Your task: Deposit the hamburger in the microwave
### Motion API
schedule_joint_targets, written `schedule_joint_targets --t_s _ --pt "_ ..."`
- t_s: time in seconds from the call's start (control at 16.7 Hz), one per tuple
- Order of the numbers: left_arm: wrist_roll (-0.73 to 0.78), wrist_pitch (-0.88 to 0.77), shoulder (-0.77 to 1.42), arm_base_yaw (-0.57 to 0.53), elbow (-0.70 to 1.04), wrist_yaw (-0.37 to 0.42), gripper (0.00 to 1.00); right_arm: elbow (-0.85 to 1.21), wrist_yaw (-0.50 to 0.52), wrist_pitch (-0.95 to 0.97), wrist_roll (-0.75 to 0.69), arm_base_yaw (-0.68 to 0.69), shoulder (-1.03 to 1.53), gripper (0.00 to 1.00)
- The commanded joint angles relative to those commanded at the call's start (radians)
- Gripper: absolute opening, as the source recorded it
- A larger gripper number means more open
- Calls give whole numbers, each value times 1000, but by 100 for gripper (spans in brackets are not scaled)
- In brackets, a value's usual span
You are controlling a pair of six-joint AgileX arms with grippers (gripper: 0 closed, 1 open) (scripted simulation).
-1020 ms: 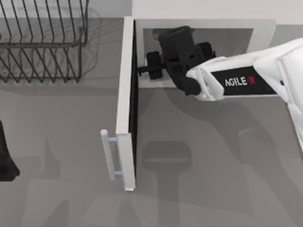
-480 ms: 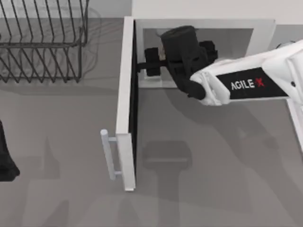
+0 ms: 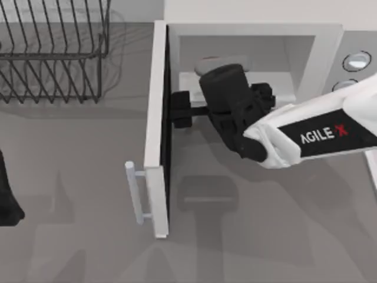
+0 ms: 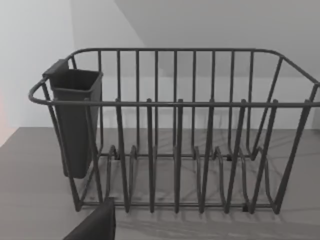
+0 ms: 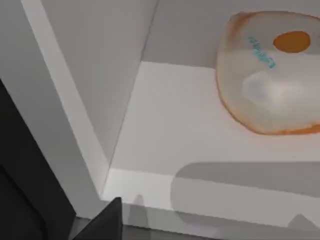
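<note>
Right claw (image 3: pixel 181 110): empty, fingers parted; drawn back from the cavity to the door's inner face.
Hamburger (image 5: pixel 270 75): resting on microwave (image 3: pixel 253 29) floor, released.
Door (image 3: pixel 156 127): still wide open.
Left claw: parked at bench's left edge.

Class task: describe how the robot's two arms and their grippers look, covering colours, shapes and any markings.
The right arm has a smooth white shell with a black band bearing white lettering "AGILE" and a red X. Its wrist is a black cylindrical block, ending in the black two-finger right gripper. Of the left arm, a black part shows at the table's left edge; a dark finger shows in the left wrist view.
</note>
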Motion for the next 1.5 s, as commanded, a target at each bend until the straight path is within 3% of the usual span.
schedule_joint_targets --t_s 0.84,1.5 --pt "0 0 0 0 0 0 100 -369 229 84 74 123 -188 100" --pt "0 0 0 0 0 0 100 -361 249 82 75 121 -206 100"
